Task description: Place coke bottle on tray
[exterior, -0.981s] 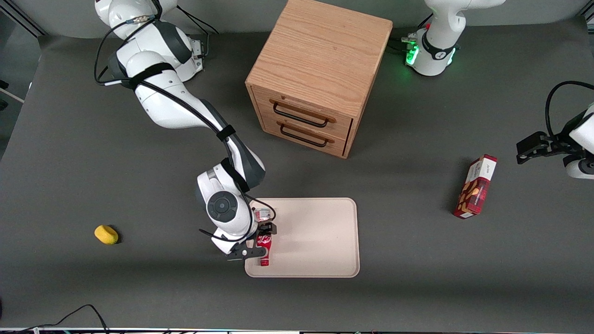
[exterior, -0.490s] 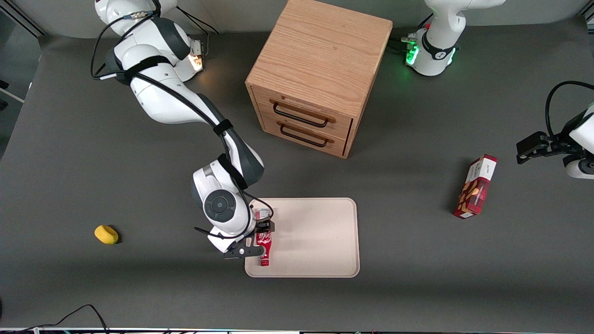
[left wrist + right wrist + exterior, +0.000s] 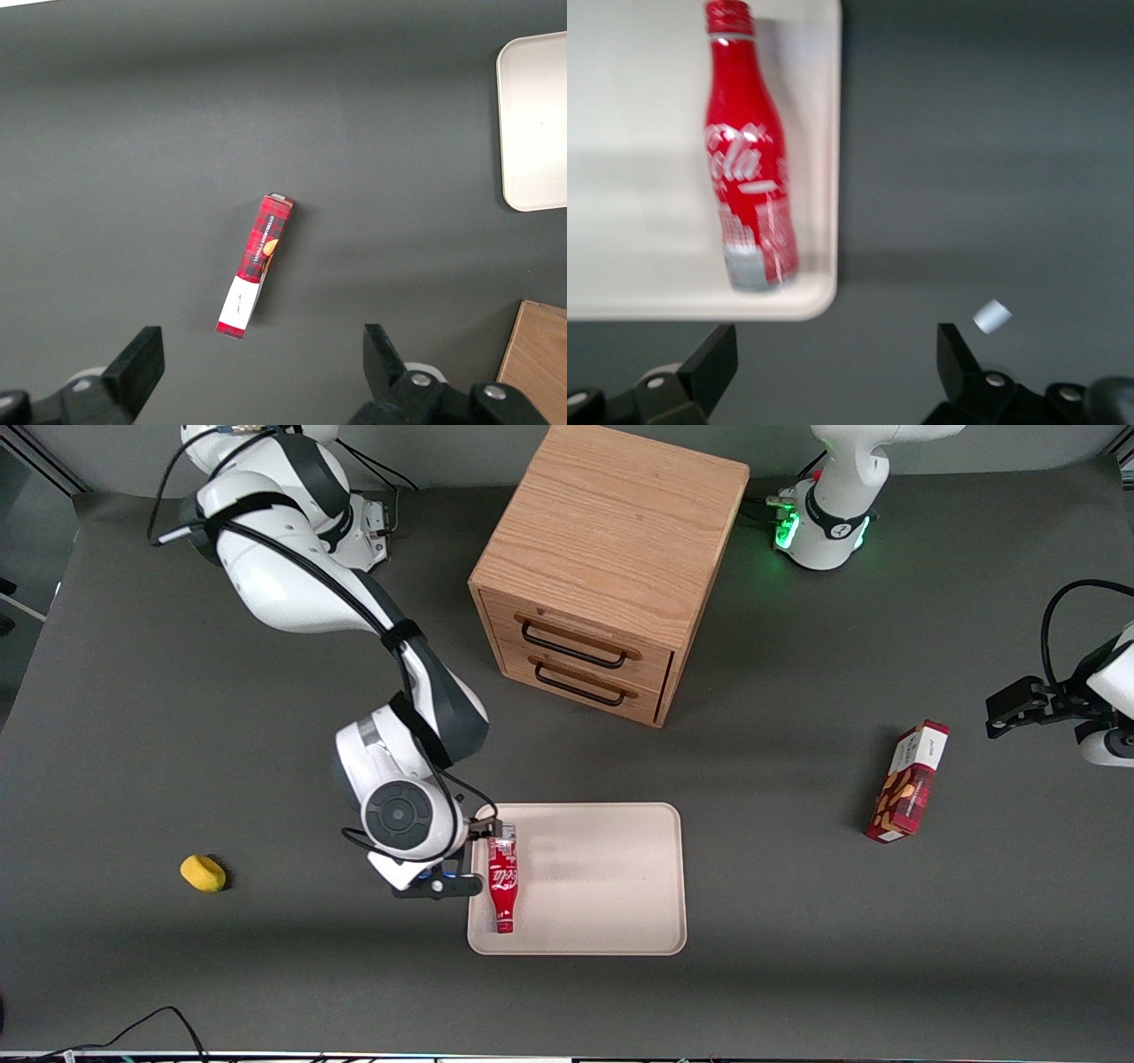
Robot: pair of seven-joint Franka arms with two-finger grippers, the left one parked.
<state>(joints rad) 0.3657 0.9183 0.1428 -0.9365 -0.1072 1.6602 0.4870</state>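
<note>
The coke bottle (image 3: 503, 877), red with white script, lies on its side on the beige tray (image 3: 602, 886). It rests along the tray's edge toward the working arm's end, with its neck nearer the front camera. My right gripper (image 3: 440, 883) is open and empty, just off that tray edge, above the dark table and apart from the bottle. The right wrist view shows the bottle (image 3: 749, 190) on the tray (image 3: 638, 177), with the gripper (image 3: 833, 354) over bare table beside the tray's rim.
A wooden drawer cabinet (image 3: 602, 567) stands farther from the front camera than the tray. A red snack box (image 3: 908, 784) lies toward the parked arm's end and shows in the left wrist view (image 3: 255, 266). A yellow object (image 3: 203, 872) lies toward the working arm's end.
My gripper has let go of the bottle and drawn off the tray toward the working arm's end. The bottle now lies free on the tray.
</note>
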